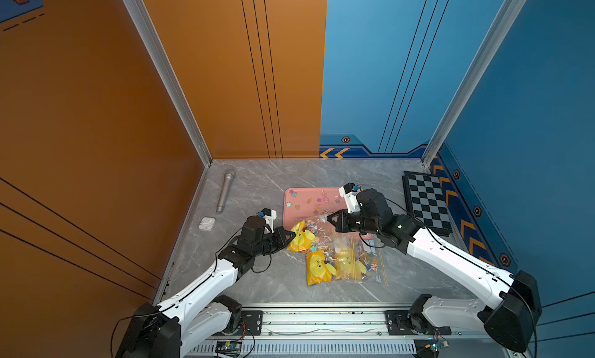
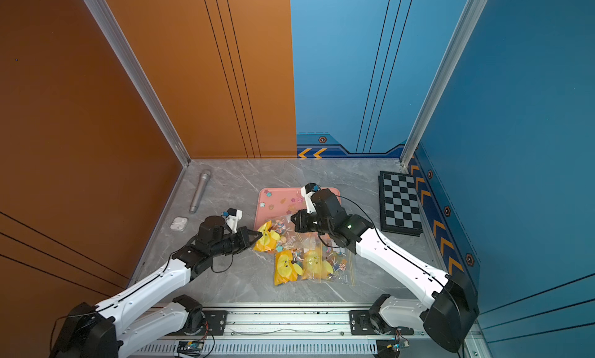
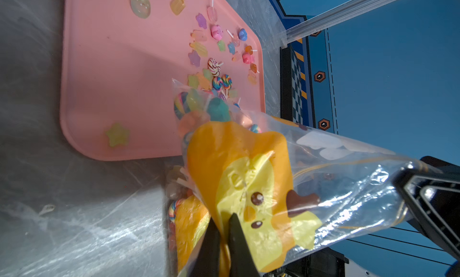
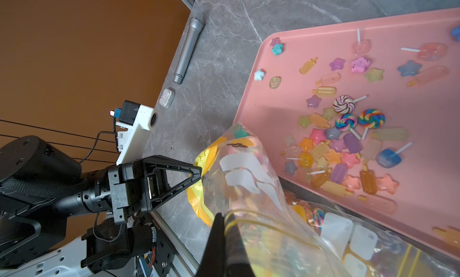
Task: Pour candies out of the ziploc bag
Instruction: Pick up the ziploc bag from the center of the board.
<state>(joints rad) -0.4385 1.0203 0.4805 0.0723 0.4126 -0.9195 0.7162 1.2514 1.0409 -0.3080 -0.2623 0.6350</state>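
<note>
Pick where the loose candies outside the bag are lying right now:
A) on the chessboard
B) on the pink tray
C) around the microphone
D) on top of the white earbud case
B: the loose candies lie scattered on the pink tray, just past the mouth of the ziploc bag held up at the tray's edge.

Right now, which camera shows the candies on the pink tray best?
The right wrist view: the candies lie large and sharp on the tray. The left wrist view shows them smaller, partly behind the bag. In both top views they are specks.
</note>
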